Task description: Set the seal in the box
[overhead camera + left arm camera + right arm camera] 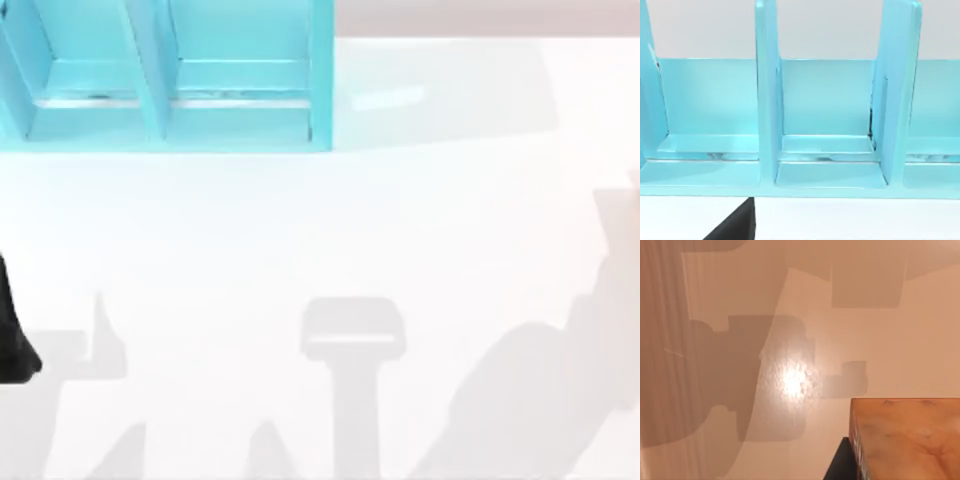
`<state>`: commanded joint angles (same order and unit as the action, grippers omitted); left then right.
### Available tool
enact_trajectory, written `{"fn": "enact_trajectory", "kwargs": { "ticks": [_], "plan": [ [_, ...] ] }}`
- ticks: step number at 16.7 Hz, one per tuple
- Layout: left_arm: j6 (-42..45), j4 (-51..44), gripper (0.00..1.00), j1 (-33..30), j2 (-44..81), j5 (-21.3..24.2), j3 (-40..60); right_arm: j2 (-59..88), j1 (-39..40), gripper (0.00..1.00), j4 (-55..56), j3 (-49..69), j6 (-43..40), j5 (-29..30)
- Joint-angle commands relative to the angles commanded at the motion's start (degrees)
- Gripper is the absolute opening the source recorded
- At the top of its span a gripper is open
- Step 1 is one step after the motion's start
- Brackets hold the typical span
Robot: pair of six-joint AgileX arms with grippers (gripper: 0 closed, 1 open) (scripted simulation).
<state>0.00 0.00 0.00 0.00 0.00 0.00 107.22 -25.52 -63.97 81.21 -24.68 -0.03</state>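
Note:
The seal (907, 440) shows its orange-tan face close up in the right wrist view, held above the pale table. My right gripper (905, 472) is shut on it, with one dark finger (840, 467) against its side. The box (320, 80) is a cyan case split into compartments by upright dividers, at the table's far left. The left wrist view looks straight into the box (767, 100), and its open compartments hold nothing. My left arm (12, 345) sits at the table's left edge, apart from the box.
The white table (400, 220) carries only grey arm shadows (352, 340) across its near half. A dark part of my left gripper (735, 227) pokes in below the box front.

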Motion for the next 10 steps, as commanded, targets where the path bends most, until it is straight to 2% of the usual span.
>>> {"fn": "enact_trajectory", "kwargs": {
  "ticks": [10],
  "plan": [
    [0.0, 0.0, 1.0, 0.0, 0.0, 0.0, 0.0, 0.0, 0.0, 0.83, 0.0, 0.0, 0.0, 0.0]
  ]
}}
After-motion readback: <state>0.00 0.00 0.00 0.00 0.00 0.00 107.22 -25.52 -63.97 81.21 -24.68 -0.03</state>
